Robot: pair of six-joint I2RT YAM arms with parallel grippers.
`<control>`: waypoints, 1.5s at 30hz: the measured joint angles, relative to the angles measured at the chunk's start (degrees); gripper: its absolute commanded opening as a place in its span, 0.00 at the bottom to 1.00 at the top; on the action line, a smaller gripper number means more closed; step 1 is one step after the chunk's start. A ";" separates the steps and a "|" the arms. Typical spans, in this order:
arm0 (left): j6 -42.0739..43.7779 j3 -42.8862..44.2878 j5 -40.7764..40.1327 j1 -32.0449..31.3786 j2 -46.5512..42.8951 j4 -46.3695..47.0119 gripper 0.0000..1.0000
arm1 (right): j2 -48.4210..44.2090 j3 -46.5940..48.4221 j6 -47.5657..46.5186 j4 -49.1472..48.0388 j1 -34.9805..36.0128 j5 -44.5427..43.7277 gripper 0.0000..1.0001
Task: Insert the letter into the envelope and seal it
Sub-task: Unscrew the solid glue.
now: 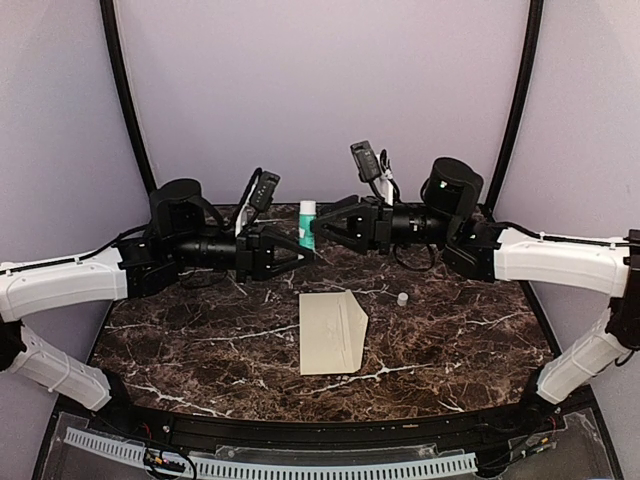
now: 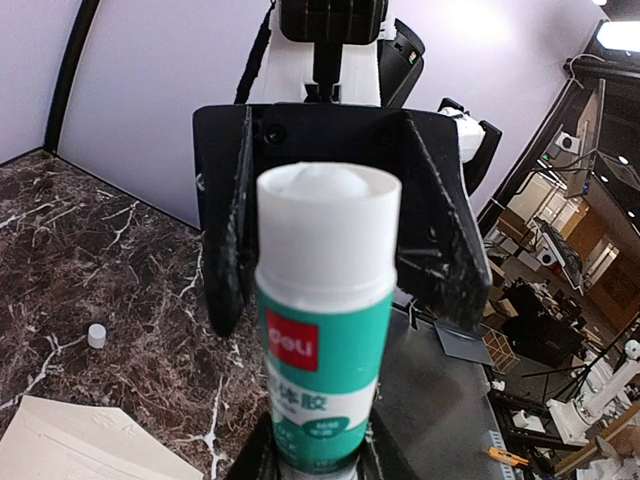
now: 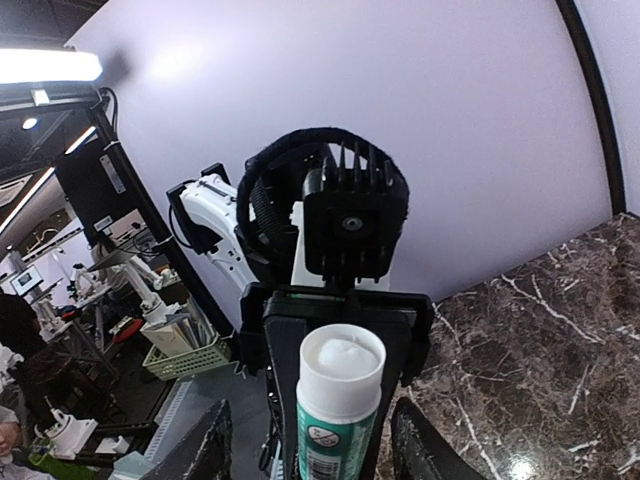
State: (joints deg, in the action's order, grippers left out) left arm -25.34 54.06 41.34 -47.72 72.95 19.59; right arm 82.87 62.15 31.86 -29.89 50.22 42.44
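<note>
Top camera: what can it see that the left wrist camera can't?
Only the top camera shows the whole envelope, with its flap. Only the left wrist camera shows the red label on the glue stick and a messy room off to the side. Both show the glue stick, the little white cap, the right gripper and at least a corner of the envelope.

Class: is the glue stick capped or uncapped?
Uncapped: the green glue stick shows bare glue on top; a small white cap lies on the marble table.
</note>
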 measured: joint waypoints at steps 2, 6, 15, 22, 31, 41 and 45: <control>-0.37 0.00 1.36 -0.02 0.52 0.33 0.00 | 1.22 0.85 0.33 -0.13 0.11 2.54 0.43; -0.81 0.00 3.17 0.00 1.01 0.76 0.00 | 2.36 1.90 0.35 -0.24 0.63 4.85 0.26; -0.33 0.22 3.87 -0.07 1.11 1.25 0.00 | 2.78 2.21 0.39 -0.31 1.01 4.07 0.00; 1.70 0.22 -5.25 -0.26 -0.61 -1.44 0.00 | 2.32 1.95 -0.35 0.52 1.05 -2.45 0.00; 6.01 0.22 -18.16 -0.72 -1.92 -7.37 0.00 | 1.60 3.67 -4.20 10.10 4.70 -20.55 0.00; 8.00 1.09 -33.64 -1.44 -1.53 -14.12 0.00 | 8.79 13.66 -4.33 21.90 9.97 -42.16 0.00; 8.22 1.09 -39.04 -1.77 -1.25 -16.57 0.00 | 12.33 18.12 -3.61 26.47 11.76 -48.87 0.00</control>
State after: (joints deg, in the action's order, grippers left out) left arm -17.12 55.16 2.31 -49.50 71.70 3.03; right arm 95.20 80.27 28.25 -3.42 61.98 -6.44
